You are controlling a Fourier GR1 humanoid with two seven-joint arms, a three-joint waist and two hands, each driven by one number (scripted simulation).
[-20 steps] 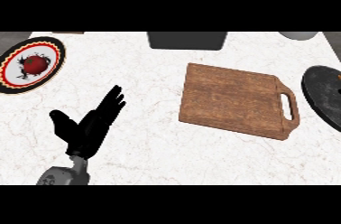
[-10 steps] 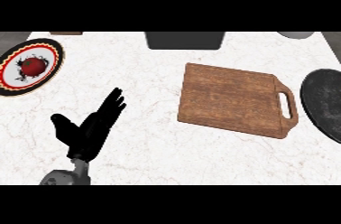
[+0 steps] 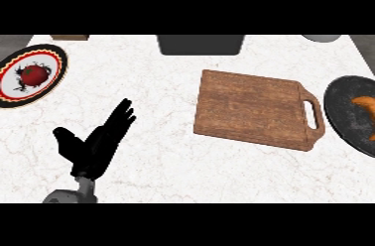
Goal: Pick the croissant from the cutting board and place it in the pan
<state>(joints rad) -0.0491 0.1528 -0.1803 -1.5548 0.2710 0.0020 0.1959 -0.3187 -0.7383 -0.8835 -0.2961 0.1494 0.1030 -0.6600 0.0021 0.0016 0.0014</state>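
Croissant: golden-brown curved croissant [image 3: 364,107] lies inside the dark round pan, toward its inner part, partly cut off by the view's right edge.
Pan: dark grey round pan [image 3: 344,103] sits on the counter at the right edge, just beside the handle end of the board; only its left portion shows.
Cutting board: brown wooden rectangular cutting board [image 3: 253,108] with a slotted handle on its right side lies slightly rotated, right of centre; nothing rests on it.
Left hand: black left hand [image 3: 95,146] shows at lower left on its grey forearm, fingers straight and spread, pointing up and to the right, thumb out to the left; it holds nothing and is well apart from the board.
Right hand: it appears nowhere in the head view.
Plate: round white plate with a dark and red patterned rim [image 3: 51,55] sits at the upper left, part of it beyond the left edge.
Tomato: small red tomato [image 3: 33,75] rests on that plate, near its middle.
Counter: white marble counter [image 3: 161,155] carries everything.
Far edge: dark grey rectangular object [image 3: 200,44] stands at the top centre, a small brown block [image 3: 70,37] at the top left, and a pale grey rounded thing [image 3: 321,37] at the top right; what these are I cannot tell.
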